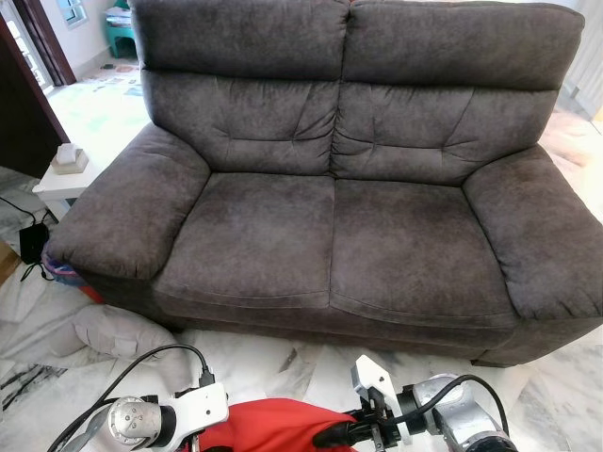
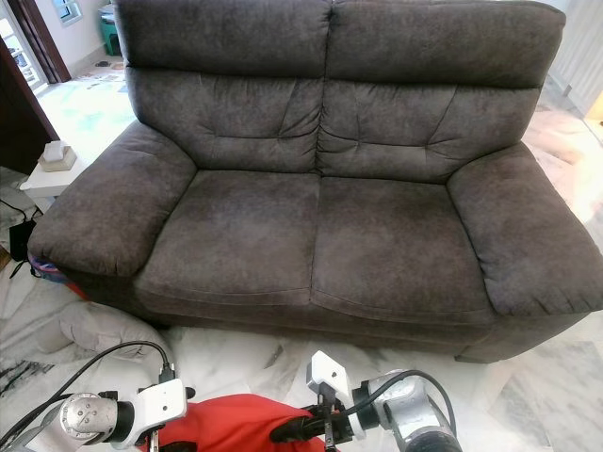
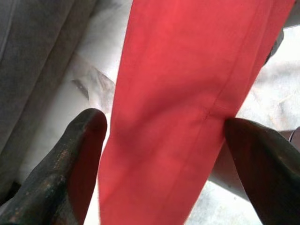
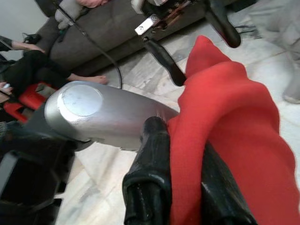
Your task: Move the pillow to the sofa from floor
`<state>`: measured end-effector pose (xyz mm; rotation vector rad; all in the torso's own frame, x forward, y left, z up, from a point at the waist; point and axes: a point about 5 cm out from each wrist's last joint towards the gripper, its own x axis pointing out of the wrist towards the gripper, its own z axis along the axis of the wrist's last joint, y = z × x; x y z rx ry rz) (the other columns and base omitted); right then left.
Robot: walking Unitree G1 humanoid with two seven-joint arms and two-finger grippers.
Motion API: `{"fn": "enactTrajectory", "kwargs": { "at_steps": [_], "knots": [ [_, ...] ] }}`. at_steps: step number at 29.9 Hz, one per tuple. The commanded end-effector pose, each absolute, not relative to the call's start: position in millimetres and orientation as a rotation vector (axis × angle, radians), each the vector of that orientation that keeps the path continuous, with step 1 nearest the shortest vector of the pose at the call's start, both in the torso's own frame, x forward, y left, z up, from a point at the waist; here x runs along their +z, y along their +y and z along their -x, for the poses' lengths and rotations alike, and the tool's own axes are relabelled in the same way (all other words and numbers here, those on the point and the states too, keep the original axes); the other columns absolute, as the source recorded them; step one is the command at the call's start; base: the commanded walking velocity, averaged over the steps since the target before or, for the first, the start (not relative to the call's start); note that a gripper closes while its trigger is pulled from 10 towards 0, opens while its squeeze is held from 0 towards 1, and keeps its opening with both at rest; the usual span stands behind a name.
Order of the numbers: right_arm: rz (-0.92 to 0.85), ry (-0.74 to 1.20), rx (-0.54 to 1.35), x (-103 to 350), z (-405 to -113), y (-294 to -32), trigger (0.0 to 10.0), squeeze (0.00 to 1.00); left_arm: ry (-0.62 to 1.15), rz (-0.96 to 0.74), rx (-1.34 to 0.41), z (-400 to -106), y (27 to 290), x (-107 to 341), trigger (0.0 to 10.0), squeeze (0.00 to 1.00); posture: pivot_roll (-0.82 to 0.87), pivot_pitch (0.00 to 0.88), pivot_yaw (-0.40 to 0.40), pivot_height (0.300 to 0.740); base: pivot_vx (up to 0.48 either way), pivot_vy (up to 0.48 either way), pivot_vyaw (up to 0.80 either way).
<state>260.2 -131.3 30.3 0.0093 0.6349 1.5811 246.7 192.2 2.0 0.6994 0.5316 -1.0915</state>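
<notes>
Pillow (image 1: 273,426), red, is off the floor and held low between my two arms, in front of the sofa (image 1: 339,217) and below its seat edge.

Left gripper (image 3: 159,154): I see its two black fingers (image 3: 70,164) spread on either side of the red fabric, with the cloth running between them. The near finger looks close to the fabric, but I cannot tell whether the two are actually pressing it.

Right gripper (image 4: 185,187): both fingers are clamped on a fold of the red fabric, which bunches up beyond them.

Sofa: dark grey, two seats, both cushions bare. It stands on a pale marble floor (image 1: 283,363).

A pale grey cushion-like bundle (image 1: 113,334) lies on the floor by the sofa's left front corner. A small white side table (image 1: 66,179) with a tissue box (image 1: 69,158) stands beside the left armrest.

A person's bare feet (image 4: 86,78) show in the right wrist view.
</notes>
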Motion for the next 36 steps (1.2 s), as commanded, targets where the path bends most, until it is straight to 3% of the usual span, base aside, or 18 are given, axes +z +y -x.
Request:
{"fn": "enactTrajectory", "kwargs": {
  "at_steps": [1, 17, 22, 36],
  "knots": [
    [-0.028, 0.517, 1.665, 50.0, -266.2, -121.2, 10.0, 0.00, 0.574, -0.749, -1.099, -241.0, 200.5, -4.6, 10.0, 0.00, 0.10, 0.099, 0.015, 0.740, 0.000, 0.000, 0.00],
    [0.012, 0.430, 1.715, 80.5, -265.8, -126.2, 10.0, 0.00, 0.555, -0.876, -1.023, -237.9, 204.8, -16.0, 10.0, 0.00, 0.08, 0.097, 0.009, 0.740, 0.000, 0.000, 0.00],
    [0.009, 0.422, 1.707, 84.4, -266.9, -129.2, 10.0, 0.00, 0.563, -0.812, -0.991, -233.8, 206.9, -18.8, 10.0, 0.00, 0.08, 0.100, 0.008, 0.740, 0.000, 0.000, 0.00],
    [0.020, 0.423, 1.701, 96.3, -266.7, -136.9, 10.0, 0.00, 0.658, -0.877, -1.013, -203.7, 227.6, -36.3, 10.0, 0.00, 0.07, 0.097, -0.002, 0.740, 0.000, 0.000, 0.00]
  ]
}}
